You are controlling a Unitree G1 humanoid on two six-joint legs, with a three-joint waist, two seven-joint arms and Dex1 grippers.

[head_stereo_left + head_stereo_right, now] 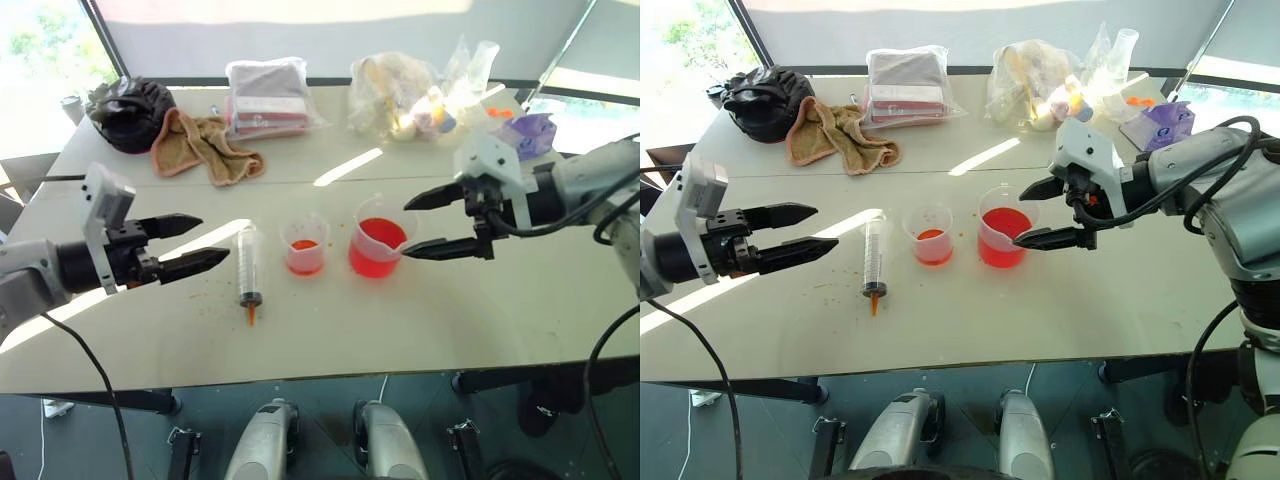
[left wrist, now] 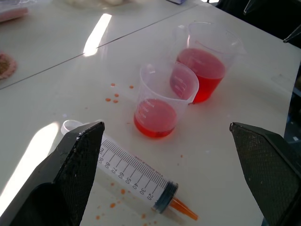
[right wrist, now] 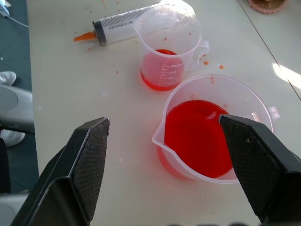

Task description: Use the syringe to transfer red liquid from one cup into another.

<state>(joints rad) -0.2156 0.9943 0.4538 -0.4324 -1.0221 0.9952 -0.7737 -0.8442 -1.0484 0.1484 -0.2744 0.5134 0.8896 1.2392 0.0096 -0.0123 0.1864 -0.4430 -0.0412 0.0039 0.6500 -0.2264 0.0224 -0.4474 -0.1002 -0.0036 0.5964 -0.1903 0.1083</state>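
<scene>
The syringe [image 1: 249, 266] lies flat on the white table [image 1: 450, 320], orange tip toward the front edge. To its right stands the smaller cup [image 1: 305, 245] with a little red liquid [image 2: 155, 117]. Right of that stands the larger spouted beaker [image 1: 380, 236], about half full of red liquid [image 3: 200, 136]. My left gripper [image 1: 190, 245] hovers open and empty left of the syringe, above the table. My right gripper [image 1: 440, 223] is open and empty just right of the beaker, its fingers [image 1: 445, 248] pointing at it, apart from it.
Small orange-red droplets [image 2: 113, 96] dot the table around the syringe. Along the back lie a black bag [image 1: 128, 112], a tan towel [image 1: 200, 145], a bagged stack of cloths [image 1: 265, 98], clear bags of items [image 1: 410, 95] and a purple pack [image 1: 527, 132].
</scene>
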